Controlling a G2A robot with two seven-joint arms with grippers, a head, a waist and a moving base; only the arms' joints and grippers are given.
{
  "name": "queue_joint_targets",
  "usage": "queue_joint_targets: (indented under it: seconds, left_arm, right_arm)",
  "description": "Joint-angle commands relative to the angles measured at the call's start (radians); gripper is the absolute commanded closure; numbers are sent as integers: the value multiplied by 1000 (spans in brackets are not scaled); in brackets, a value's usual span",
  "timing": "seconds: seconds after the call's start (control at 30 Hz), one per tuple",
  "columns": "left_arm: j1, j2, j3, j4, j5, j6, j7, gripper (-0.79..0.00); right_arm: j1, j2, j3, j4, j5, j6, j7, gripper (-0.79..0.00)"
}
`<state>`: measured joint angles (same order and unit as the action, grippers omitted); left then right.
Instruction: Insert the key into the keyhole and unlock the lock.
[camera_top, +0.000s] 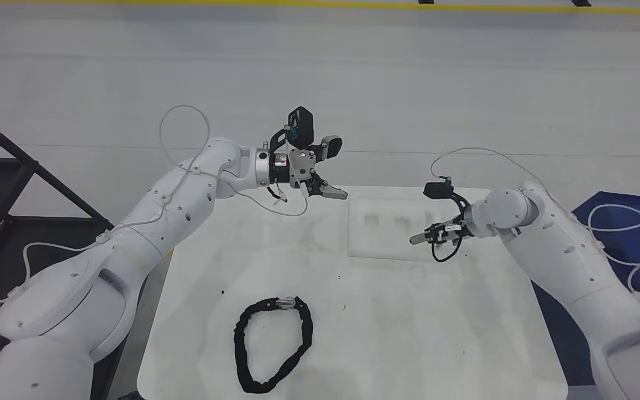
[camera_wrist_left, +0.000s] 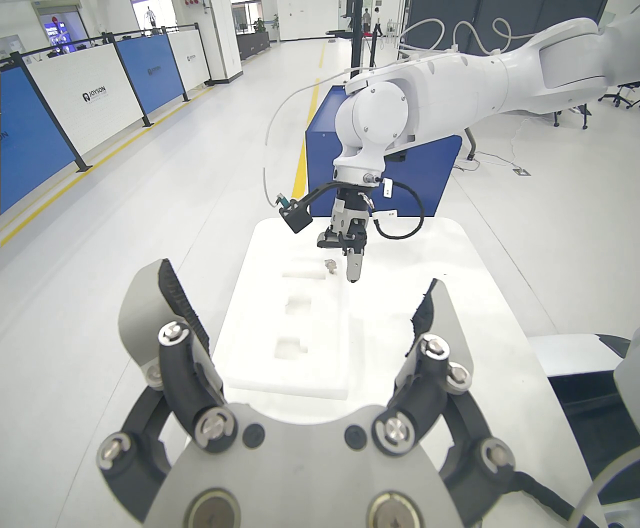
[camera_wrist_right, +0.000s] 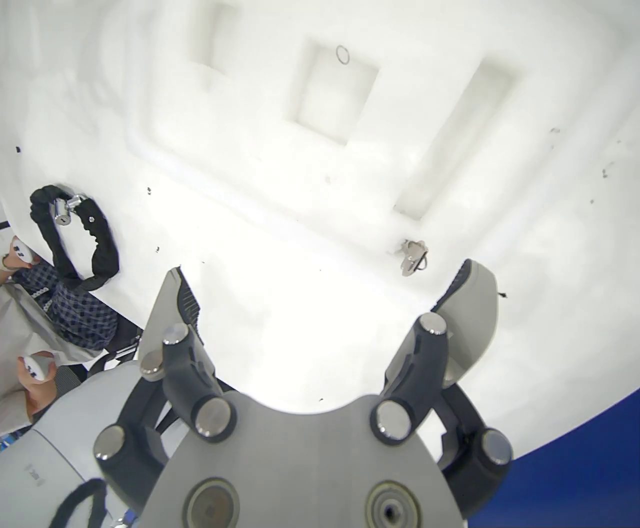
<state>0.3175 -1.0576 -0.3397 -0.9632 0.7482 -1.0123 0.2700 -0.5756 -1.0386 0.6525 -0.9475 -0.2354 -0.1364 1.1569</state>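
The lock (camera_top: 272, 342) is a black sleeved chain closed in a loop, lying flat on the near left part of the table (camera_top: 450, 340). Its silver cylinder (camera_top: 290, 302) joins the two ends at the loop's far side. The key (camera_wrist_right: 412, 252), small and silver with a thin ring, lies flat on the white foam tray (camera_top: 390, 245) at the far right, just beside a rectangular recess (camera_wrist_right: 460, 135) and well apart from the lock.
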Motion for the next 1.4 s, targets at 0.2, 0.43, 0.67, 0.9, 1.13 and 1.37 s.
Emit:
queue_joint_targets:
  seconds: [0.2,0.43,0.67,0.9,1.13,1.37]
  left_arm:
    - [0,0,0,0,0,0,0,-785]
    - [0,0,0,0,0,0,0,-785]
    - [0,0,0,0,0,0,0,-785]
    - [0,0,0,0,0,0,0,-785]
    - [0,0,0,0,0,0,0,-785]
    - [0,0,0,0,0,0,0,-785]
  right_arm:
    - [-19,-25,-1,53,15,159,-93,-785]
    - [-18,-27,-1,55,3,162,-110,-785]
    - [-21,-26,0,54,5,160,-113,-785]
    - [-10,-21,11,36,-29,101,-42,-785]
    - [5,-32,2,64,-48,55,-8,-717]
    - [19,-54,-20,106,-73,43,-9,-366]
